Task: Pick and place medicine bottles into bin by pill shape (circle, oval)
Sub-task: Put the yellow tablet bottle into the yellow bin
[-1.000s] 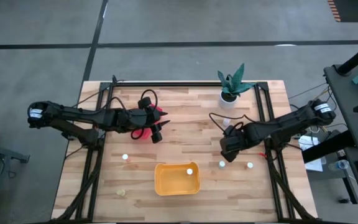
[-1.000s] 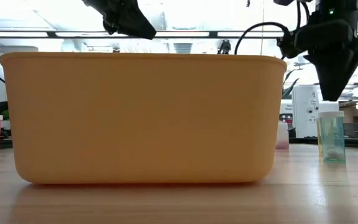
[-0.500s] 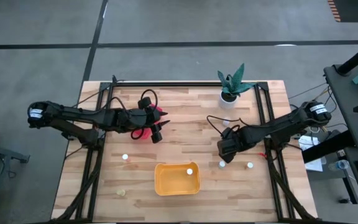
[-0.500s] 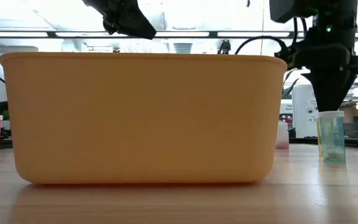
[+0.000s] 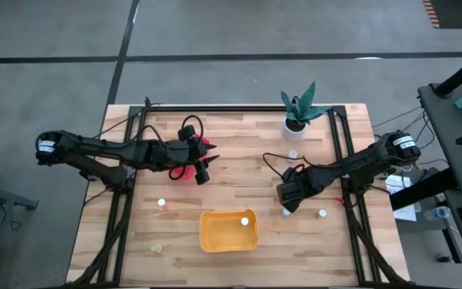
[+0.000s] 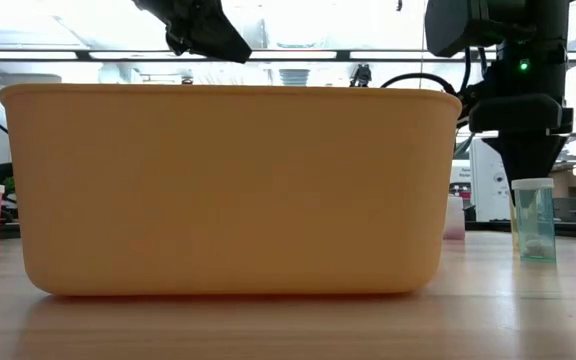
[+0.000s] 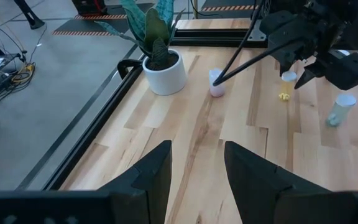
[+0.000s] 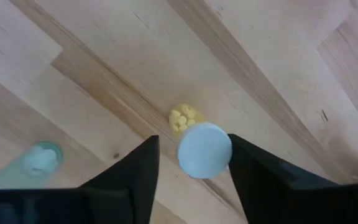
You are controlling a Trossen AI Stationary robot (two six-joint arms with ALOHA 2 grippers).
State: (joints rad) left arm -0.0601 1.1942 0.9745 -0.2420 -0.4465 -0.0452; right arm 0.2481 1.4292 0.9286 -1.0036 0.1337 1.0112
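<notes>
R gripper point(image 8: 191, 186) is hanging right over a white-capped bottle point(image 8: 204, 150) w/ yellow pills, fingers spread either side of the cap, not touching it; that bottle is standing on the table point(image 5: 247, 172) just R of the yellow-orange bin point(image 5: 228, 230); another capped bottle point(image 5: 322, 213) is sitting near it; L gripper point(image 5: 203, 173) is waiting over the red bin point(image 5: 184, 170), fingers apart, holding nothing.

A green plant in a white pot point(image 5: 297, 112) stands at the far side of the wooden worktop point(image 5: 239, 172).
</notes>
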